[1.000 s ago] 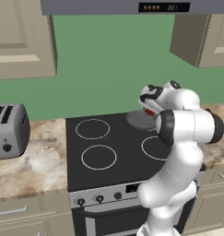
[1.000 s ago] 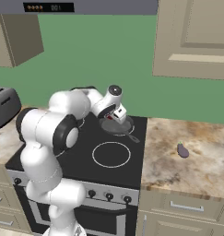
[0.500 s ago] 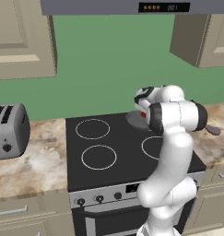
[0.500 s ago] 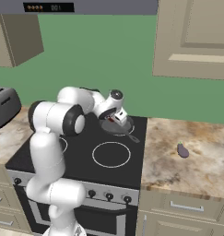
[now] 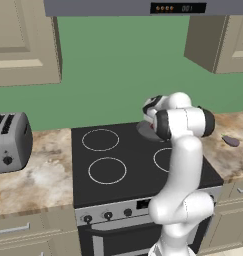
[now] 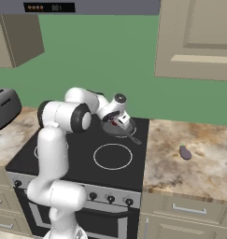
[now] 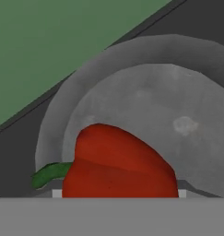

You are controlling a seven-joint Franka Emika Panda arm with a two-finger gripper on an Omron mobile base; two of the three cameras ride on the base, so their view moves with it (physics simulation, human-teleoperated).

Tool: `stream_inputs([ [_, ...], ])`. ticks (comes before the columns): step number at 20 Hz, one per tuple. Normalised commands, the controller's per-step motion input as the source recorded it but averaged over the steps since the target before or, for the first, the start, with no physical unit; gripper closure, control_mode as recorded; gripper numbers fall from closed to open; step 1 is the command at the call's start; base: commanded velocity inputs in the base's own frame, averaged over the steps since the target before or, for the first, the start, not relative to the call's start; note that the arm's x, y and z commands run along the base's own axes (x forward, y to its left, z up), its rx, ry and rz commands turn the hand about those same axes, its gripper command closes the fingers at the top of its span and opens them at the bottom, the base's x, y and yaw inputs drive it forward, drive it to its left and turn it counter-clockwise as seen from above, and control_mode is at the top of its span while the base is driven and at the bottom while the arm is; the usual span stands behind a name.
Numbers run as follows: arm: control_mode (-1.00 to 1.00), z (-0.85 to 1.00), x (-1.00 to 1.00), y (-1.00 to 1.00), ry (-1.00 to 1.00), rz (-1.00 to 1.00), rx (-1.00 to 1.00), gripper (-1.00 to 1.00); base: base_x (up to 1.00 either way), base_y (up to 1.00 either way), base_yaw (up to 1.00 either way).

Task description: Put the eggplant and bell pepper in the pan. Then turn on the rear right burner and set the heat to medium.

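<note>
The grey pan [image 6: 125, 128] sits at the rear right of the black stovetop and covers the rear right burner; its dark handle [image 6: 134, 139] points toward the front right. My gripper [image 6: 116, 123] hangs just over the pan, shut on the red bell pepper [image 7: 118, 163]. In the hand view the pepper, with its green stem, is close in front of the pan's [image 7: 178, 101] floor. The purple eggplant [image 6: 185, 151] lies on the counter right of the stove, also seen as the eggplant [image 5: 231, 141] in the left base view. The pan [image 5: 144, 129] is partly hidden by my arm there.
The front right burner ring [image 6: 113, 156] is bare, as are the two left rings [image 5: 107, 170]. Knobs [image 6: 110, 199] line the stove's front panel. A toaster [image 5: 9, 141] stands on the left counter. The green wall rises right behind the pan.
My elbow has swung up and in toward the stove's middle. The hand has stayed over the pan with the bell pepper held.
</note>
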Motion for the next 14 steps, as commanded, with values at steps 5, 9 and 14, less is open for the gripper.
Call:
stream_inputs([
  [5,-1.00,-0.29,0.31,0.00,0.02,0.00,0.00,1.00,0.00,0.00,0.00],
  [9,-1.00,-0.29,0.36,0.00,0.03,0.00,0.00,1.00,0.00,0.00,0.00],
  [14,-1.00,-0.28,0.35,0.00,0.03,0.00,0.00,1.00,0.00,0.00,0.00],
])
